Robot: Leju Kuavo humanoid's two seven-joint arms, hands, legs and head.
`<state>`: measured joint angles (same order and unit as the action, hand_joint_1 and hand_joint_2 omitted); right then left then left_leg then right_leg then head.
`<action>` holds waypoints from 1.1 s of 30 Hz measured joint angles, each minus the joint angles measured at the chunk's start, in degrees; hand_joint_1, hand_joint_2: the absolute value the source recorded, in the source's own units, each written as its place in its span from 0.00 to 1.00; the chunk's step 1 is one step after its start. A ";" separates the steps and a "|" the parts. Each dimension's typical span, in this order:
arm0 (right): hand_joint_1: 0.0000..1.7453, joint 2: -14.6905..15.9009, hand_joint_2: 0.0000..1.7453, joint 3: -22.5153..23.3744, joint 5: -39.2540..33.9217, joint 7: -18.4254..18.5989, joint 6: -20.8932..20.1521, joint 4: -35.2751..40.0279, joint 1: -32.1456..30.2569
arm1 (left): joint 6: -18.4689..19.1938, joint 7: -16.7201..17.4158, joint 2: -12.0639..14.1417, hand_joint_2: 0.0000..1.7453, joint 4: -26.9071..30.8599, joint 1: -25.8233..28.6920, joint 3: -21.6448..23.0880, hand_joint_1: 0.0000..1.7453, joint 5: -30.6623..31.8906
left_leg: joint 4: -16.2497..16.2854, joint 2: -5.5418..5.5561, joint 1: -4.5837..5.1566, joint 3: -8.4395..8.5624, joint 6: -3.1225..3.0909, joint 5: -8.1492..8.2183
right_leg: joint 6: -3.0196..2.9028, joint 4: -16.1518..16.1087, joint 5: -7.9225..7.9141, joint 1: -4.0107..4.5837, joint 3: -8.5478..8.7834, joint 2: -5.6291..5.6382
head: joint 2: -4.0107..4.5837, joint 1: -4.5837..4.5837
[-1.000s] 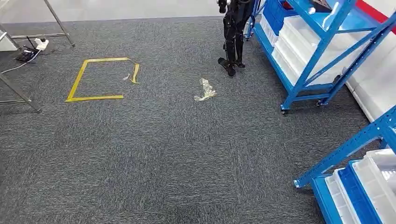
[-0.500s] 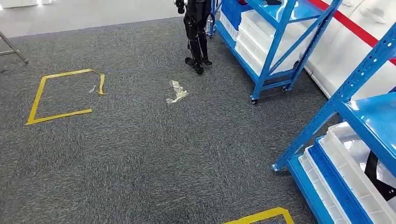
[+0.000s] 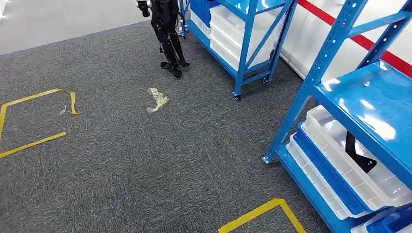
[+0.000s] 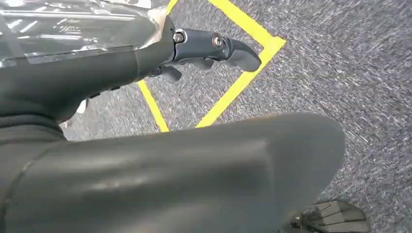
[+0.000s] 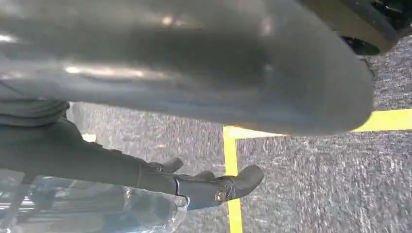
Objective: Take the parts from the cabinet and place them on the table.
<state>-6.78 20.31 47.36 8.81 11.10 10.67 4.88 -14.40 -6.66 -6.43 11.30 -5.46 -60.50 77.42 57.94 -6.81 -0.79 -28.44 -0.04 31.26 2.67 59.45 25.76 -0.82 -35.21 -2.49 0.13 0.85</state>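
The near blue cabinet [image 3: 362,99] stands at the right of the head view. On its low shelf lie white trays [image 3: 324,127], and a black angled part [image 3: 357,154] rests in one of them. My left hand [image 4: 204,48] hangs over grey carpet with its fingers loosely spread and nothing in them. My right hand [image 5: 209,187] hangs the same way, holding nothing. Both hang above yellow floor tape [image 4: 233,87] [image 5: 232,165].
A second blue rack [image 3: 243,29] with white bins stands farther back. Dark legs of a standing figure [image 3: 167,41] are beside it. Crumpled clear plastic [image 3: 156,99] lies on the carpet. Yellow tape outlines [image 3: 34,116] [image 3: 257,213] mark the floor at left and near my feet.
The camera has turned right and moved closer: the whole scene slid left, and the near cabinet with its trays and black part has come further into view.
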 joint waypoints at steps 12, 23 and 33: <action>0.00 0.39 0.00 0.66 1.47 1.88 -0.20 -0.02 -0.74 | -0.07 1.07 -0.48 0.00 0.00 0.76 0.90 0.00 -1.05 | 12.01 7.13 -0.54 -7.29 0.05 3.03 | -2.12 -0.26 -0.12 -0.25 0.70 6.64 | 0.00 -0.66; 0.00 1.44 0.00 1.35 1.14 -2.12 1.14 0.00 0.49 | 0.66 -2.27 -3.61 0.00 -0.13 0.48 0.77 0.00 -1.29 | 1.37 3.88 0.17 -2.69 -2.99 -1.91 | -0.03 17.52 6.66 -0.12 -8.86 3.17 | 0.00 -0.07; 0.00 3.80 0.00 2.27 1.66 -1.73 1.88 0.02 -0.15 | 0.44 -0.78 -4.65 0.00 -0.13 -0.04 -1.48 0.00 -6.84 | 2.14 2.99 0.19 -1.33 0.01 0.61 | -1.09 -0.41 0.54 -0.59 1.16 1.03 | 0.00 -0.61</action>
<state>-2.98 22.58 49.02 7.08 12.99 10.69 4.72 -13.96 -7.44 -11.08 11.17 -5.50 -61.98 70.58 60.08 -3.82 -0.60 -29.78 -0.03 31.87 1.57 59.04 26.30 -1.41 -34.05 -1.46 0.13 0.24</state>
